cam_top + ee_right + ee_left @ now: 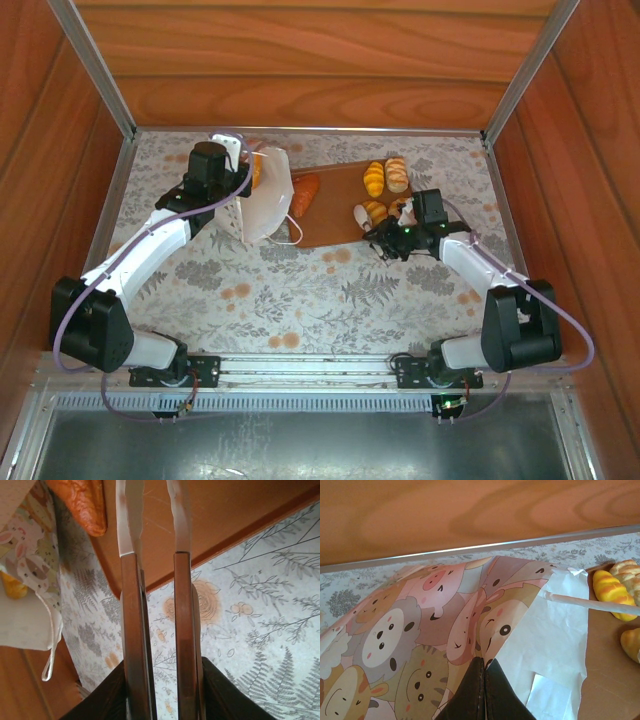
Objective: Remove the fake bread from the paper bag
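Lab test cell, wood walls [310,60], aluminium frame [93,62]

Held up by the left gripper, white paper bag [266,205], cord handle trailing; sitting out on the brown board [335,215] beside it, glossy golden-orange fake bread [374,179].

The white paper bag [22,620] is half hiding a glossy yellow bread [11,586]; an orange wedge [82,505] is running past the top edge.
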Controlling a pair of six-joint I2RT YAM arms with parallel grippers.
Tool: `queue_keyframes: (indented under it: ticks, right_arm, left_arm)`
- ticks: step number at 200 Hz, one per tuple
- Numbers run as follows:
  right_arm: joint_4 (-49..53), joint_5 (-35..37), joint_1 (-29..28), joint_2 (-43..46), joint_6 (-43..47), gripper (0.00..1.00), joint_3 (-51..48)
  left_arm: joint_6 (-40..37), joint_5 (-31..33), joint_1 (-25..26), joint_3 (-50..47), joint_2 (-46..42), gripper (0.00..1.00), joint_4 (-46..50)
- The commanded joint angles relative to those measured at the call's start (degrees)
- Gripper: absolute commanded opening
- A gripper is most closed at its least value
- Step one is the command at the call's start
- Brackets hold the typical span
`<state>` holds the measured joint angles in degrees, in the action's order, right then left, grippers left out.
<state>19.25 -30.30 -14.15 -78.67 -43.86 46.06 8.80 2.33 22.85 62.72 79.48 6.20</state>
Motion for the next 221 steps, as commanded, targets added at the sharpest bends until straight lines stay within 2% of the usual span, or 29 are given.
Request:
queue_keyframes:
  ticks: [1, 49, 112, 177, 221]
  right_arm:
    - [-0.5, -5.1, 0.1, 3.6, 1.6, 0.36, 1.8]
    - [3.6, -4.8, -3.2, 10.4, 2.7, 0.37, 4.4]
    - [8.7, 2.4, -14.1, 14.5, 6.3, 0.39, 11.8]
    - [10.9, 7.2, -25.4, 6.0, 9.8, 0.39, 20.7]
    - [11.8, 9.2, -27.7, -4.5, 10.4, 0.40, 28.3]
  left_arm:
    - [-0.4, 0.2, 0.1, -0.3, -1.3, 0.00, 0.1]
    - [-0.1, -0.3, 0.1, 0.0, -0.8, 0.00, -0.1]
    - [0.1, -1.3, 0.1, 0.7, 0.1, 0.00, 0.4]
    - [0.4, -1.8, 0.2, 1.5, 0.5, 0.00, 0.8]
    - [0.3, -2.1, 0.1, 1.2, 0.2, 0.00, 0.8]
